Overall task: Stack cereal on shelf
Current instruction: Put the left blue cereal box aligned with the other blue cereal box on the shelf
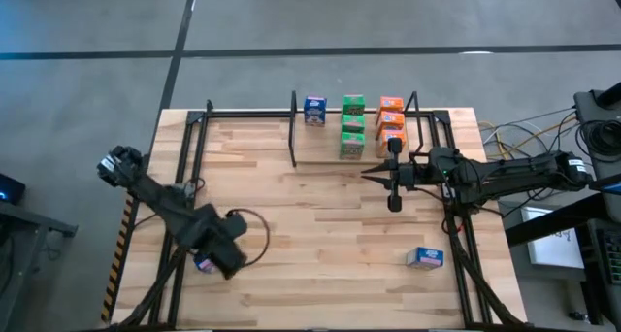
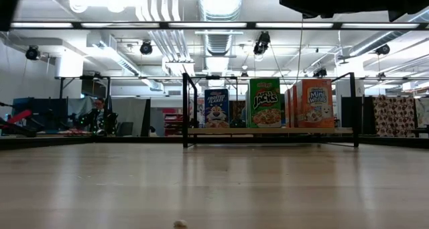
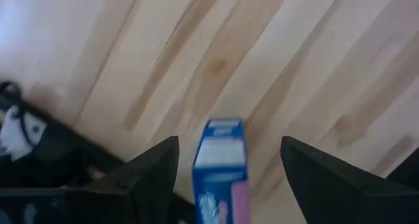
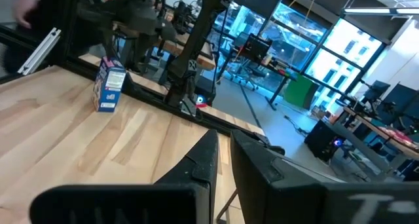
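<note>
The shelf [image 1: 364, 155], a light-wood board in a thin black rod frame, stands at the table's far edge. On it stand a blue cereal box [image 1: 314, 110], green ones [image 1: 352, 128] and orange ones [image 1: 391, 118]; the low view shows them upright on the board [image 2: 268, 130]. Near the table's front left, a blue cereal box [image 3: 219, 165] stands upright on the wood. My left gripper [image 3: 229, 142] points down over it, open, one finger on either side with gaps. My right gripper [image 1: 374, 174] hovers level in front of the shelf, shut and holding nothing.
Another blue cereal box [image 1: 424, 258] lies on the table near the front right. Black frame rods [image 1: 184, 148] run along both sides of the table. Cables [image 1: 514, 138] lie off the right edge. Bare wood spreads across the table's middle.
</note>
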### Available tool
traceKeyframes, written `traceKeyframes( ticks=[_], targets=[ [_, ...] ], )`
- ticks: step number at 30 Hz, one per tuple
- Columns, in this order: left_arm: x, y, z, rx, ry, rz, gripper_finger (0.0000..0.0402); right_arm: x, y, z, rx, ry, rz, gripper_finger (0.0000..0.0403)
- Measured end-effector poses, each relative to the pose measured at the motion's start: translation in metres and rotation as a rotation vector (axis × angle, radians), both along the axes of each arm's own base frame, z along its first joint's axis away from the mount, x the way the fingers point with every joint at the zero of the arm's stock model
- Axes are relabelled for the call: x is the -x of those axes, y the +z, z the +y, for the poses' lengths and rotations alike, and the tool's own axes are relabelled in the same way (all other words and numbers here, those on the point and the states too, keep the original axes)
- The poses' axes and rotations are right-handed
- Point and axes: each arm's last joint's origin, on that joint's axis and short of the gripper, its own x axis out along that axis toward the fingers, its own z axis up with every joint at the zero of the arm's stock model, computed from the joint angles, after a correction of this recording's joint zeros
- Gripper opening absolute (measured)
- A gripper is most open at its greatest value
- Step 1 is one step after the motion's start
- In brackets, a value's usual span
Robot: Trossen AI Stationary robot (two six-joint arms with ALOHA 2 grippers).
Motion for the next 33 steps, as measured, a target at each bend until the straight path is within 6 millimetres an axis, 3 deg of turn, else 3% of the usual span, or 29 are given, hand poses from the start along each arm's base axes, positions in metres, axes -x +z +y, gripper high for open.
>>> traceKeyframes(
  ticks=[8, 10, 15, 19, 25, 33],
  targets=[
    [0.034, 0.000, -0.020, -0.093, -0.084, 0.088, 0.0252, 0.000, 0.000, 0.000, -0.004, 0.000, 0.000, 0.0034],
    [0.035, -0.002, -0.024, -0.105, -0.144, 0.069, 0.0252, 0.000, 0.000, 0.000, 0.000, 0.000, 0.000, 0.0034],
    [0.036, -0.002, -0.026, -0.078, 0.001, 0.092, 0.0245, 0.000, 0.000, 0.000, 0.000, 0.000, 0.001, 0.0034],
    [0.044, -0.001, -0.037, 0.013, -0.053, 0.116, 0.0217, -0.001, -0.001, 0.000, 0.002, -0.001, 0.008, 0.0034],
    [0.045, -0.007, -0.041, -0.079, -0.131, 0.104, 0.0180, -0.001, -0.001, 0.000, 0.000, -0.001, 0.007, 0.0034],
    [0.042, -0.016, -0.045, -0.117, -0.054, 0.146, 0.0213, -0.001, -0.001, 0.000, 0.001, -0.001, 0.008, 0.0034]
  ],
)
